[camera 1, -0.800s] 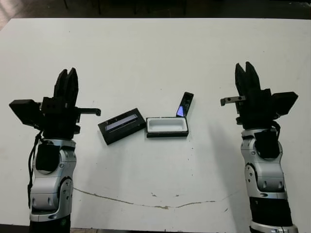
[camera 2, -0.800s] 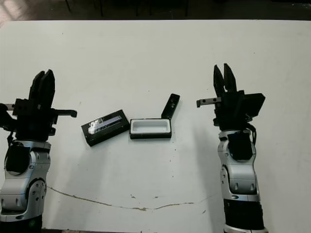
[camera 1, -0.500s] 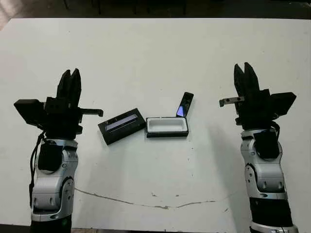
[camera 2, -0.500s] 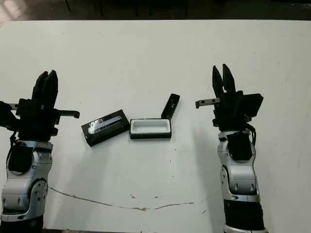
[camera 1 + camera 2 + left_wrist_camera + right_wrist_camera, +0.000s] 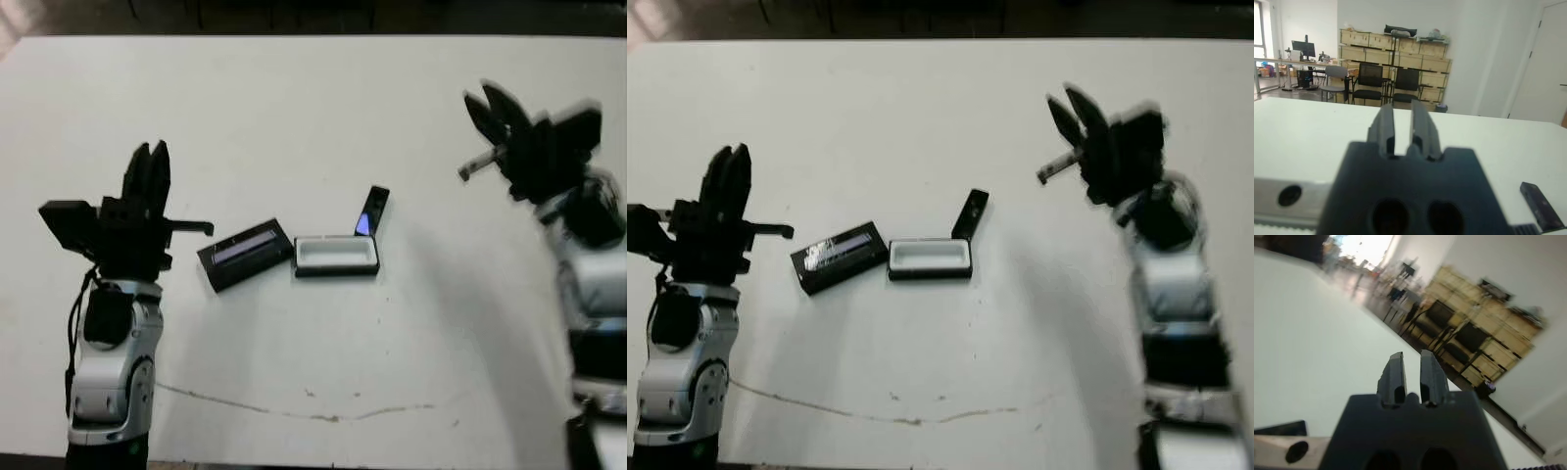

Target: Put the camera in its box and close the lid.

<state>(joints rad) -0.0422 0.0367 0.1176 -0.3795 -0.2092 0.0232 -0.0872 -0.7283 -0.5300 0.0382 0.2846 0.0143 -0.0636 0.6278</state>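
The camera (image 5: 372, 211) is a slim black bar with a blue-purple patch at its lower end. It stands tilted, with that lower end at the far right corner of the box (image 5: 336, 256) and its upper end leaning away to the right. Whether it rests on the box rim or on the table (image 5: 313, 117) just behind the rim cannot be told.

The box lies near the middle of the table, long side across the view, with its white lining exposed and nothing inside.

The lid (image 5: 246, 255) lies flat on the table just to the left of the box, stripe side up, turned at a slant. Its near right corner is close to the left end of the box.

The left gripper (image 5: 150, 167) is raised above the table, well to the left of the lid. Its jaws are nearly closed with a narrow gap, holding nothing.

The right gripper (image 5: 493, 105) is raised well to the right of the camera and appears motion-blurred. Its jaws are slightly parted and empty.
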